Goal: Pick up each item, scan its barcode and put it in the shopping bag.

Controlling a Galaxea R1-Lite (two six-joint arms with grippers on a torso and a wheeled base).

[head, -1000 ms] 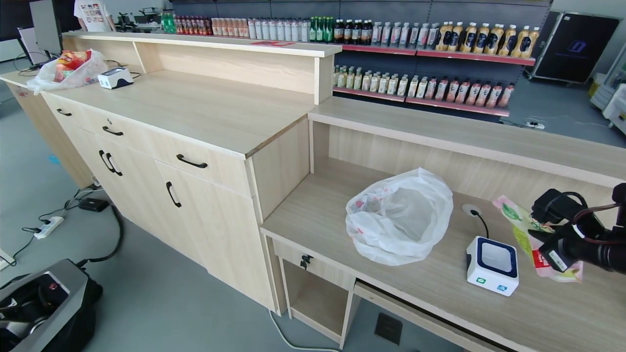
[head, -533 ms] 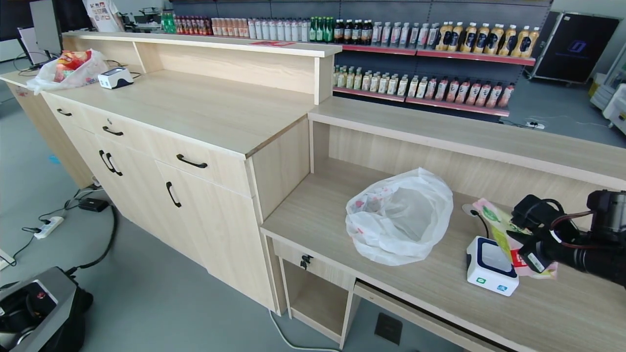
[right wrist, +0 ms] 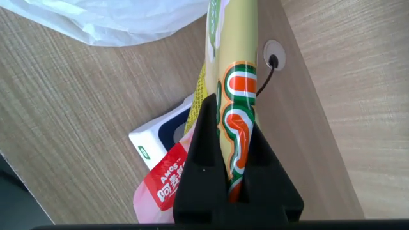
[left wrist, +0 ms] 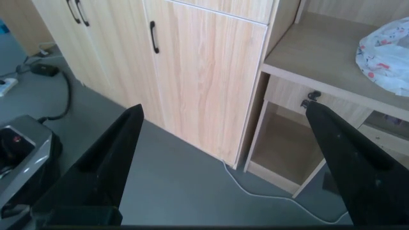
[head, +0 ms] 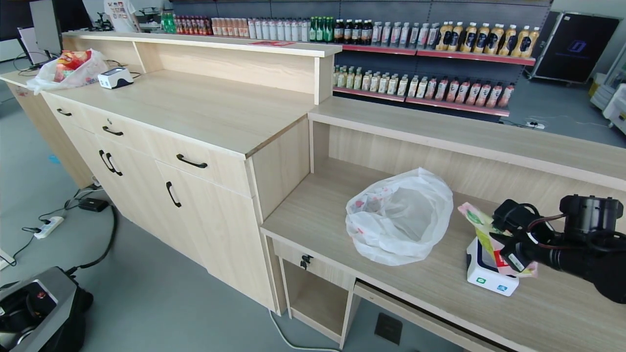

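status: the right jaws are closed on one flat yellow-green plastic snack packet with a red lower corner (head: 481, 227), pinching it near that corner. the packet is clear of the light wood surface (head: 318, 210) and hangs directly over the white box-shaped barcode scanner with a dark blue window (head: 489, 281), partly covering the window in the head view.

key relation: the white translucent plastic shopping bag (head: 398, 217) sits on the same surface on the robot's left of the right jaws, just beyond the scanner, with its mouth facing up. the packet's long axis runs away from the jaws toward the back panel of the surface, tilted upward. the right arm is judged the nearer arm for the drop.

left jaws: spread wide, holding nothing, above the grey floor in front of the cabinet doors, well apart from the bag.

count: one packet; two scanners and two bags, the second grey-topped white scanner (head: 115, 77) and filled white plastic bag (head: 68, 68) on the far raised surface.
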